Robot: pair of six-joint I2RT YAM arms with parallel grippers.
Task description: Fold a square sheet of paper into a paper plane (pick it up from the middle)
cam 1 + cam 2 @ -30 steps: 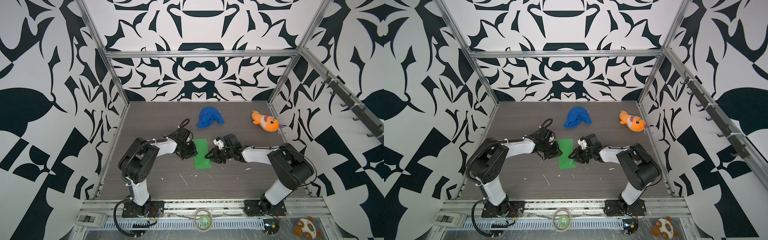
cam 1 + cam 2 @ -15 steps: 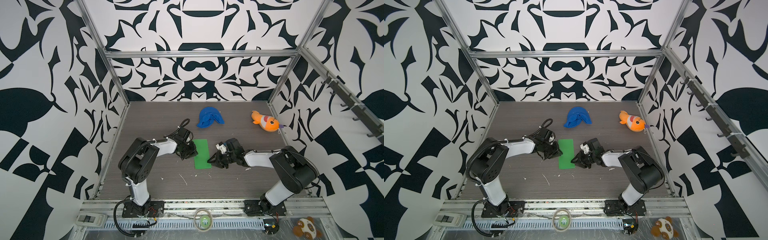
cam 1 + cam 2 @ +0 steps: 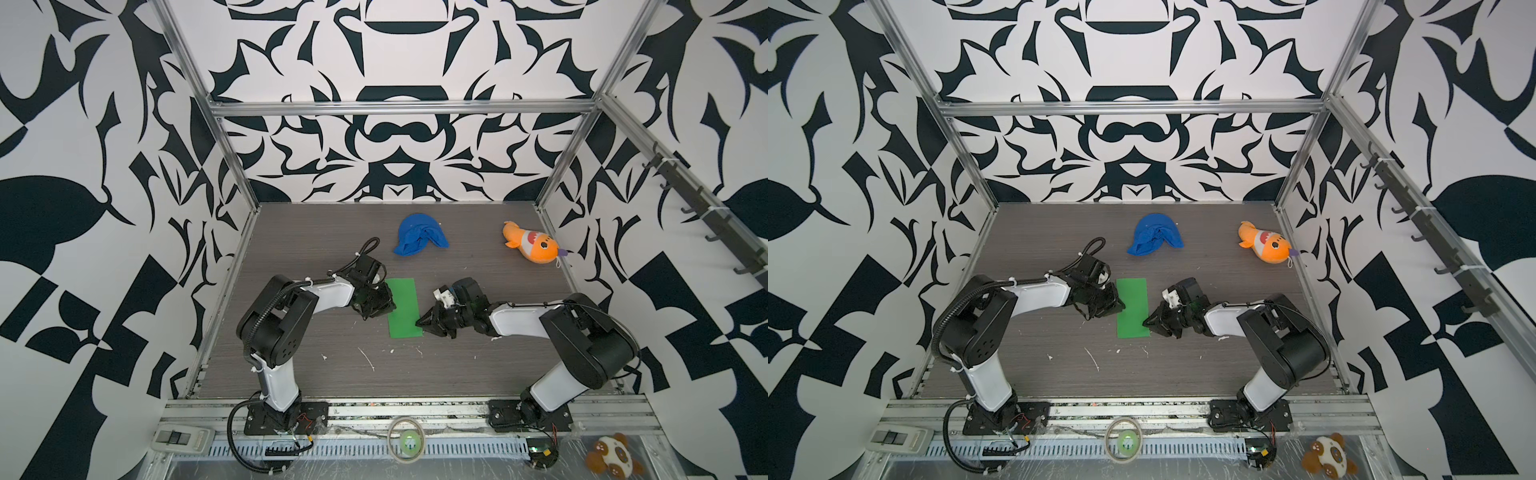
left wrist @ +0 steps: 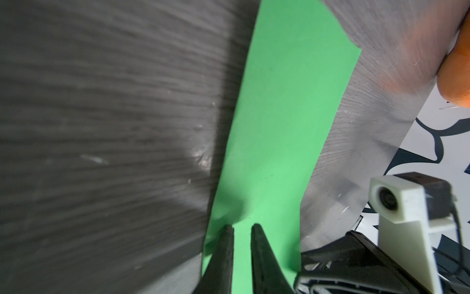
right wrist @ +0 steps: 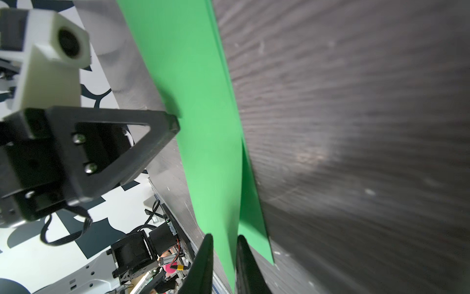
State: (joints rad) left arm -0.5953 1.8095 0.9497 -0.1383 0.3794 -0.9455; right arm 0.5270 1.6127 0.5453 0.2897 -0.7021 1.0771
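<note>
The square sheet of paper is bright green and lies on the table, folded in half into a long rectangle. No paper plane is in view. My left gripper rests its tips on the paper at the middle of the left long edge, jaws narrowly apart with flat paper showing between them. My right gripper is at the near right corner. The paper's upper layer rises between its narrowly parted jaws, and the lower layer stays flat.
A blue cloth lump and an orange plush fish lie at the back of the table. Small white scraps dot the front. Metal frame posts and patterned walls close in both sides. A tape roll lies on the front rail.
My right gripper slid along the paper's right edge toward the front corner and narrowed its jaws round the upper layer. The left gripper and the paper stayed put.
</note>
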